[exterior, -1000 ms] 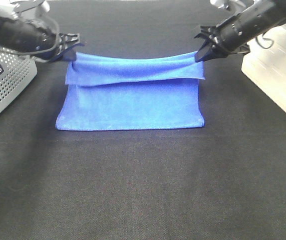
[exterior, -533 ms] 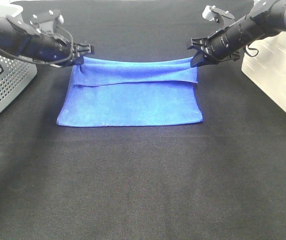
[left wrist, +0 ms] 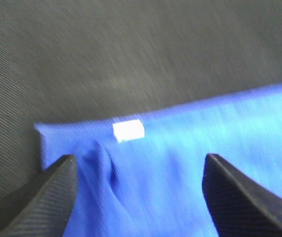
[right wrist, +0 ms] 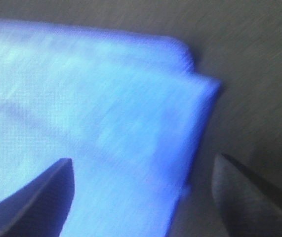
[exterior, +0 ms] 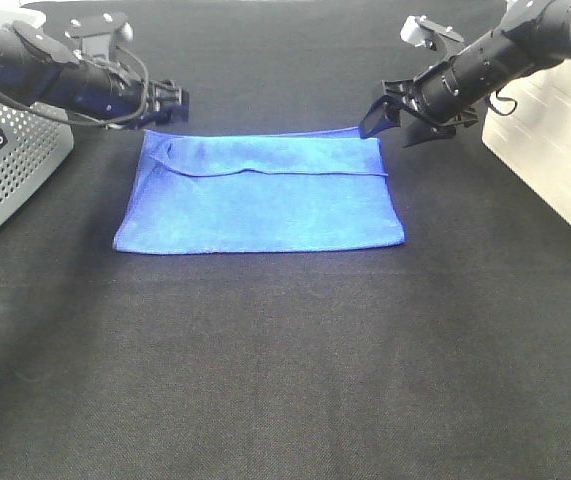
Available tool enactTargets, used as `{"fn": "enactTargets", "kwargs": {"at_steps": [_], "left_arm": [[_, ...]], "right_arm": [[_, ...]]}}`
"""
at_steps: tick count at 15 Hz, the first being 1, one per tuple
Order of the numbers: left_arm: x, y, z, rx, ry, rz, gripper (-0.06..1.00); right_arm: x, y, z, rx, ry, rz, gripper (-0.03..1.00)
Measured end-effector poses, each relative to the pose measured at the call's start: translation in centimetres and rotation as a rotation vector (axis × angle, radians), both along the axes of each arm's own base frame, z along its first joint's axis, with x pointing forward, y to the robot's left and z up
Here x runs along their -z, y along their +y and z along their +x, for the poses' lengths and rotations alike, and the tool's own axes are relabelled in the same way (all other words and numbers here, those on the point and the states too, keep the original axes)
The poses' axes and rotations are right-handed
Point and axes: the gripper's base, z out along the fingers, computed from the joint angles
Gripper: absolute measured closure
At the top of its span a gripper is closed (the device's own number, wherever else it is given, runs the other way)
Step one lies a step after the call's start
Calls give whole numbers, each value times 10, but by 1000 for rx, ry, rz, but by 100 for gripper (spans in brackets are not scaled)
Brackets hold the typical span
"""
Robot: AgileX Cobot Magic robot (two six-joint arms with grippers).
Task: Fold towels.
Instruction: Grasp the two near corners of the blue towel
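Note:
A blue towel [exterior: 260,200] lies flat on the black table, with a folded strip along its far edge. My left gripper [exterior: 170,100] is open just above the towel's far left corner. In the left wrist view the towel [left wrist: 180,163] with its small white tag [left wrist: 128,130] lies between the spread fingers [left wrist: 47,197], untouched. My right gripper [exterior: 390,115] is open just above the far right corner. In the right wrist view the towel corner [right wrist: 106,123] lies between the fingers [right wrist: 27,202].
A perforated grey basket [exterior: 5,170] stands at the left edge. A white box [exterior: 550,150] stands at the right edge. The black cloth table [exterior: 285,370] stretches toward the front.
Both grippers lowered the towel's raised far edge onto the table, then opened and let go. The towel now lies flat.

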Motion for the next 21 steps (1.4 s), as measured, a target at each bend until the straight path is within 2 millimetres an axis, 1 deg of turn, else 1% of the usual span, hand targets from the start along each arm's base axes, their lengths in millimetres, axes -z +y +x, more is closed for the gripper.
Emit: {"fn": "enactTargets", "kwargs": {"at_steps": [2, 3, 5, 6, 7, 9, 10, 11, 12, 13, 15, 17, 18, 21], "left_arm": [[0, -6, -9, 65, 107, -35, 28], [2, -7, -14, 68, 176, -55, 28], [9, -3, -23, 60, 324, -58, 28], [9, 1, -28, 42, 384, -56, 28], [6, 8, -38, 8, 437, -40, 29], [-5, 14, -58, -70, 455, -66, 29], [-5, 18, -72, -132, 474, -82, 29], [1, 21, -85, -180, 503, -87, 29], [6, 24, -93, -202, 525, -79, 29], [6, 24, -93, -202, 525, -79, 29], [16, 26, -99, -216, 557, -61, 28], [21, 26, -98, -226, 553, -63, 24], [26, 26, -97, -234, 559, -65, 23], [33, 25, -94, -253, 566, -90, 22]], "right_arm": [[-9, 2, -8, -23, 65, 16, 22], [-9, 2, -12, -27, 117, 21, 22], [-6, 2, -20, -32, 224, 23, 22], [-7, 2, -24, -32, 259, 24, 22], [-9, 1, -34, -27, 289, 23, 22], [-8, -3, -58, 13, 316, 4, 22], [-8, -5, -69, 32, 313, -6, 22], [-7, -7, -78, 48, 311, -15, 22], [-4, -9, -85, 64, 315, -23, 22], [-4, -9, -85, 64, 315, -23, 22], [8, -10, -92, 65, 342, -35, 22], [16, -10, -90, 69, 339, -35, 22], [22, -9, -89, 66, 337, -31, 22], [38, -4, -87, 68, 351, 22, 22]]}}
